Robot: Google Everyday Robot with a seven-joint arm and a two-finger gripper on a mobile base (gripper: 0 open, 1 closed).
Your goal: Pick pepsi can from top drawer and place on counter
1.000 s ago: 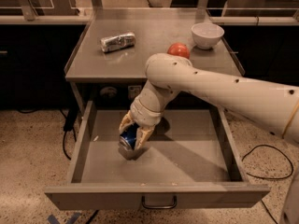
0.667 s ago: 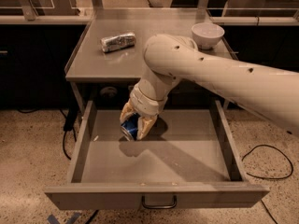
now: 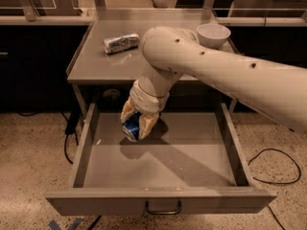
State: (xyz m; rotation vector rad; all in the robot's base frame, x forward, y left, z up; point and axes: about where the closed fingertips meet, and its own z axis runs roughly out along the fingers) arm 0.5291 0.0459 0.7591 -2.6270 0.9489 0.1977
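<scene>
The gripper (image 3: 138,123) hangs just below the front edge of the counter (image 3: 96,66), its fingers clamped around the pepsi can (image 3: 130,130). The can is held tilted over the rear left part of the open top drawer (image 3: 84,147). It shows blue with a silver end, and its lettering cannot be read. On the counter a crinkled silver can (image 3: 121,42) lies left of centre, and a white bowl (image 3: 213,35) sits near the right rear corner.
</scene>
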